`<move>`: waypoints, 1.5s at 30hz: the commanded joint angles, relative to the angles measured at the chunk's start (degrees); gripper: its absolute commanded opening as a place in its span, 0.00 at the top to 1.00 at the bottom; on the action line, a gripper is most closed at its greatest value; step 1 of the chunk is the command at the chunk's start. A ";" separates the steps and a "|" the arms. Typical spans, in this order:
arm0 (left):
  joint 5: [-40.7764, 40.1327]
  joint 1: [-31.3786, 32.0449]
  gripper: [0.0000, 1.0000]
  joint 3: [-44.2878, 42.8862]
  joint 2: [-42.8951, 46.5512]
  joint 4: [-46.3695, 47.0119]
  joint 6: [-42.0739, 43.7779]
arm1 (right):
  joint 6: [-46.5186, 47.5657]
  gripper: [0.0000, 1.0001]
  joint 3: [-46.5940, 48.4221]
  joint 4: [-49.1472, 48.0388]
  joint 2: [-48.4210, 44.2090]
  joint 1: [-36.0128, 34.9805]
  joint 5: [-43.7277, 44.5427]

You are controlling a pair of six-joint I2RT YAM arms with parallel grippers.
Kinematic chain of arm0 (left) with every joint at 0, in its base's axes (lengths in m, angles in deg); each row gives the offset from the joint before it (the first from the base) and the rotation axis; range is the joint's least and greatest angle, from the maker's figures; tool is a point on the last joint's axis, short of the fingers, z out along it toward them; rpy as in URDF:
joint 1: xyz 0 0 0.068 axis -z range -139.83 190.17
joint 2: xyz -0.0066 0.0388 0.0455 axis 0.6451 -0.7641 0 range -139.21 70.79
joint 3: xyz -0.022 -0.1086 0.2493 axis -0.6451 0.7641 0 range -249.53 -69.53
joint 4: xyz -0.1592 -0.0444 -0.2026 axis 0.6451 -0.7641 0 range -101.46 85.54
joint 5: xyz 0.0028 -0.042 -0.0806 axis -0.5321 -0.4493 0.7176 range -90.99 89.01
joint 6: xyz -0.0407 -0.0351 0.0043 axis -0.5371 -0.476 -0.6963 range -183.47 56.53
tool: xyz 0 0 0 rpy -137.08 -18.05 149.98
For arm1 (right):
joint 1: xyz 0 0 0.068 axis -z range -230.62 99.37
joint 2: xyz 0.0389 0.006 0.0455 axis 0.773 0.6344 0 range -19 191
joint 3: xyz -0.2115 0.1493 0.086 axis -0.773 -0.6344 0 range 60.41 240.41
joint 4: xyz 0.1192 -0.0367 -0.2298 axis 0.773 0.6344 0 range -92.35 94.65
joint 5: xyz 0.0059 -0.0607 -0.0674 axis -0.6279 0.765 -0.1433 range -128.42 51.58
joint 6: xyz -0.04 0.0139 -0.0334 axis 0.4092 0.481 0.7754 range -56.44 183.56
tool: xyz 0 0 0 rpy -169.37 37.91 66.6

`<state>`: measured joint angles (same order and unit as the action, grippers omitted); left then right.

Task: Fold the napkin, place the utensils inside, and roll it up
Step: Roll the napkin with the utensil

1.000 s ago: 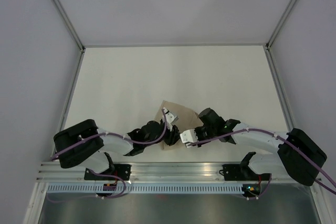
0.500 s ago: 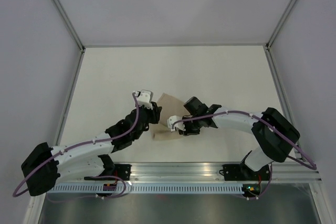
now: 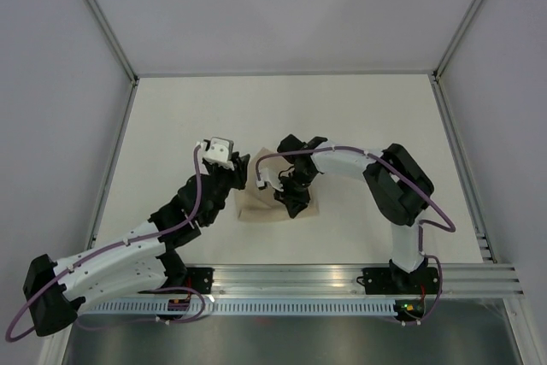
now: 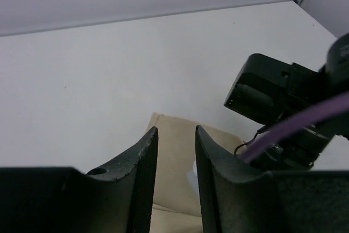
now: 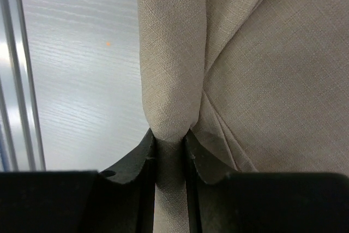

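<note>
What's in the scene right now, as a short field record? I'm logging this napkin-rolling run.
napkin: beige cloth, folded in layers, lying on the table
right arm: jaws shut on a rolled fold of the napkin
left arm: jaws apart, nothing between them, pointed at the napkin
utensils: not visible in any view

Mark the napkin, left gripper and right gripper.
napkin (image 5: 172, 53): right wrist view, on the rolled fold above the fingers.
left gripper (image 4: 175, 132): left wrist view, gap midway between its open fingertips.
right gripper (image 5: 169, 135): right wrist view, between fingertips pinching the fold.
</note>
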<state>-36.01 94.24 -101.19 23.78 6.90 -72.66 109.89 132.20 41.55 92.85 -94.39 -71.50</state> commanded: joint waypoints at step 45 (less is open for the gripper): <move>27.11 22.31 0.45 -0.42 -38.67 6.31 39.68 | -1.77 0.99 6.70 12.88 21.74 12.66 4.96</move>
<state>-11.88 116.05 -100.12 -12.30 10.92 -36.99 105.65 140.68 73.13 111.95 -82.26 -86.74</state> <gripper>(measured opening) 0.549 0.272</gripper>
